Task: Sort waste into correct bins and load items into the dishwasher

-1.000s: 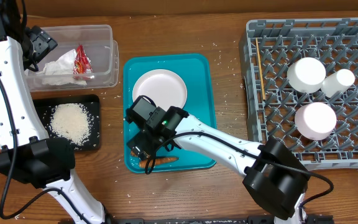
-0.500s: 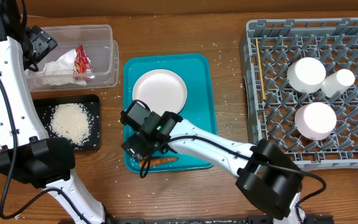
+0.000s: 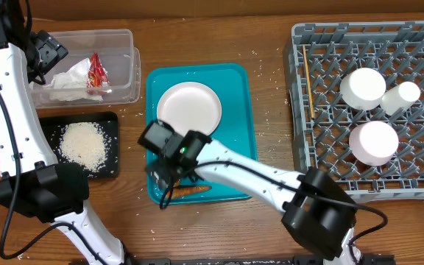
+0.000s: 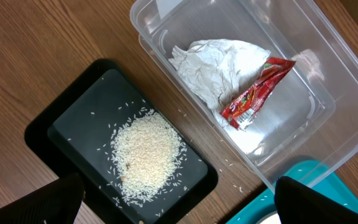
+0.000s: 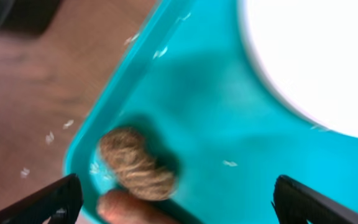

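My right gripper (image 3: 166,184) (image 5: 179,205) hangs open over the front-left corner of the teal tray (image 3: 238,96). Between its spread fingers lie a brown oval food piece (image 5: 135,165) and, just in front of it, the orange carrot (image 5: 126,208) (image 3: 193,189). The white plate (image 3: 190,107) rests on the tray's far half. My left gripper (image 3: 46,51) (image 4: 179,202) is open and empty, high above the clear tub (image 3: 124,44), which holds a crumpled napkin (image 4: 216,65) and a red-and-white wrapper (image 4: 257,90). Rice (image 3: 83,143) is piled on the black tray (image 3: 109,165).
At the right, the grey dish rack (image 3: 308,44) carries two upturned white bowls (image 3: 362,88) (image 3: 374,142), a cup (image 3: 402,96) and chopsticks (image 3: 308,81) along its left side. Stray rice grains dot the wooden table around the teal tray.
My right gripper has turned slightly over the teal tray's front-left corner, staying open. The left arm has not moved.
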